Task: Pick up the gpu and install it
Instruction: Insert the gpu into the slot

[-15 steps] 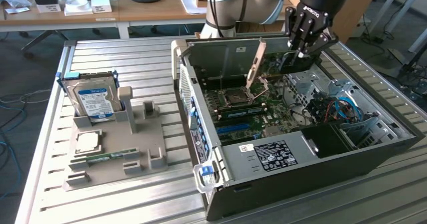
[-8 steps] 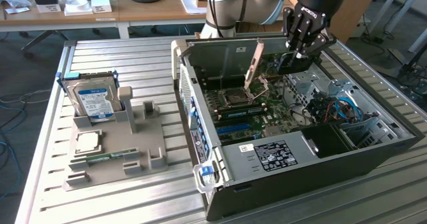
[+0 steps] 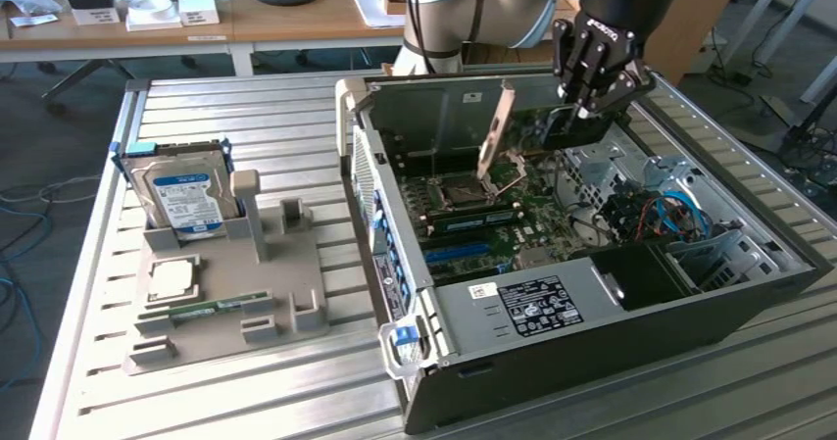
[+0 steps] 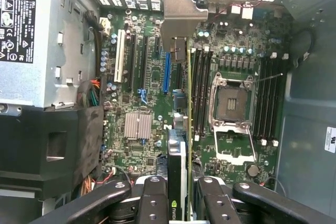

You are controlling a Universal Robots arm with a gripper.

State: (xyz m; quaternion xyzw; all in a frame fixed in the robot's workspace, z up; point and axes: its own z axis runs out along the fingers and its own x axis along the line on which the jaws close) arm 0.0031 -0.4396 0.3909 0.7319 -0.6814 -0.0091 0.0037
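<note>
Pickup is done: the gpu (image 4: 177, 150) is clamped between the two fingers (image 4: 153, 203) of the end effector (image 3: 589, 102), which is closed on the card's end opposite the bracket. The card is held on edge inside the open computer case (image 3: 680, 313), above the motherboard (image 4: 236, 150). In the wrist view its green edge and black cooler are seen running away from the end effector, with the silver bracket at the far end near the case's rear slot openings.

Installation is judged to be under way but not finished. The card is lined up lengthwise with the expansion slots and sits between the blue slot (image 4: 167, 72) and the CPU socket (image 4: 231, 103). It appears to hang above the board rather than to be seated, although contact between its edge connector and a slot cannot be made out. What is left, as far as can be judged, is the seating of the card and its release.

On the slatted metal desk (image 3: 262, 401) beside the case, the grey parts holder (image 3: 249, 303) is seen with the hard drive (image 3: 183, 197) standing in it and the memory stick (image 3: 210, 310) standing on its long edge.
</note>
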